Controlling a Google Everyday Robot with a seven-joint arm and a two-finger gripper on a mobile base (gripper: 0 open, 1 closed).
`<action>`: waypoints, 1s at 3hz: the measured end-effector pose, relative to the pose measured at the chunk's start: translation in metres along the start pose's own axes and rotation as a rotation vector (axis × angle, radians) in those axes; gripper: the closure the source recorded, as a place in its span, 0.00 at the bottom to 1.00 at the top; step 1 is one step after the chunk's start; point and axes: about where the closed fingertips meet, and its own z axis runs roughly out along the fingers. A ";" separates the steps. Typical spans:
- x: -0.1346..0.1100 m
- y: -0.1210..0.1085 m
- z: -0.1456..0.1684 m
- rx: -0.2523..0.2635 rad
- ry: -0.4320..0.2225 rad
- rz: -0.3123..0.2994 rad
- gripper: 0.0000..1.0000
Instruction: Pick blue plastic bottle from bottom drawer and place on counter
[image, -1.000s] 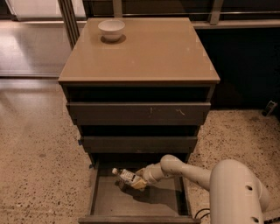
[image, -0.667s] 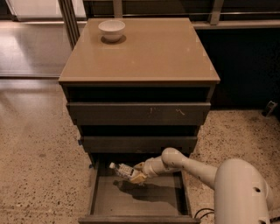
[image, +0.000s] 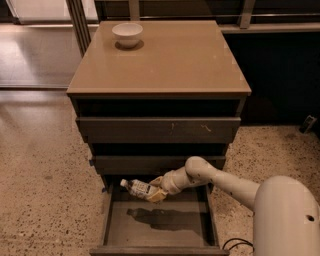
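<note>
At six o'clock, nearest the camera: bottom drawer, pulled open, a shadow lying on its floor. Above that floor, the gripper was pinched on the blue plastic bottle, which hung sideways clear of the tray, white cap toward nine o'clock. Farthest, at twelve o'clock: counter, bearing one white bowl near its eleven o'clock corner.

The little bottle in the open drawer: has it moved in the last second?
Yes. Held by the gripper, the blue plastic bottle has risen slightly leftward, toward the middle drawer's front.
</note>
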 end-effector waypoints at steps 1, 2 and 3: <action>-0.023 0.012 -0.020 0.000 0.020 0.000 1.00; -0.047 0.046 -0.040 0.018 0.078 0.009 1.00; -0.047 0.046 -0.040 0.018 0.078 0.009 1.00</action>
